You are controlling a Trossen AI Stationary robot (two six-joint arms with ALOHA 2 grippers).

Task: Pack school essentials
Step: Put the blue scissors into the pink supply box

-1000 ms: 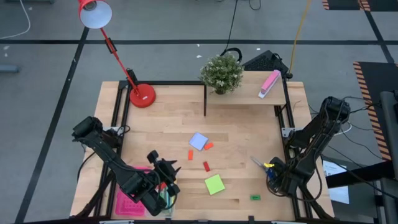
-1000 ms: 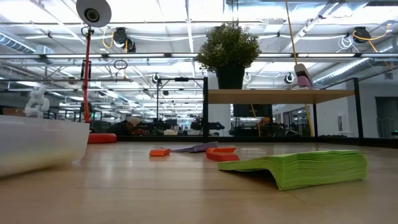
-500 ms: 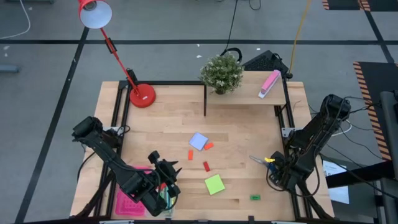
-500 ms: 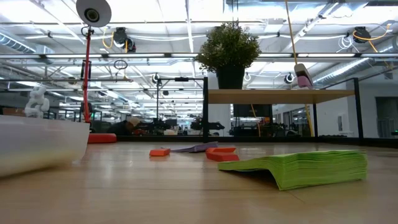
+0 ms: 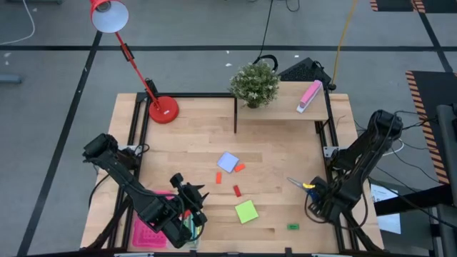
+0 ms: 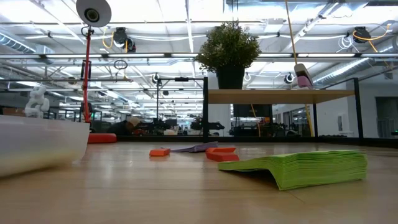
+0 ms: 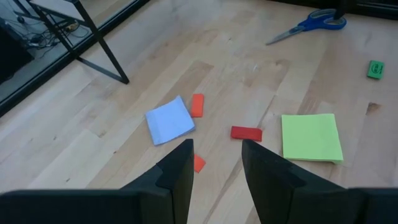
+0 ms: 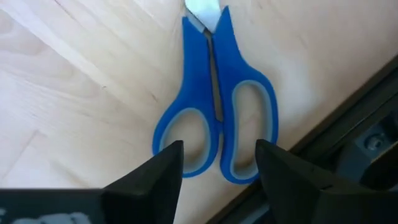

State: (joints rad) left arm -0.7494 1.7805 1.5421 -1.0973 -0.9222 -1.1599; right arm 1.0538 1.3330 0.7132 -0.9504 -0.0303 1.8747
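Here the right gripper [image 8: 217, 165] is positioned over the blue scissors [image 8: 214, 106] at the table's right edge, fingers parted and empty, presumably to straddle the handles for grasping.

A robotics lab: framed wooden workbench [image 5: 193, 143], taped floor, ceiling strip lights.

The counter [image 5: 271, 160] was seen as pale, matt wood with visible grain. The scissors [image 8: 214, 118] were shown with smooth blue plastic handles. The green pad [image 6: 305, 167] was stacked paper.
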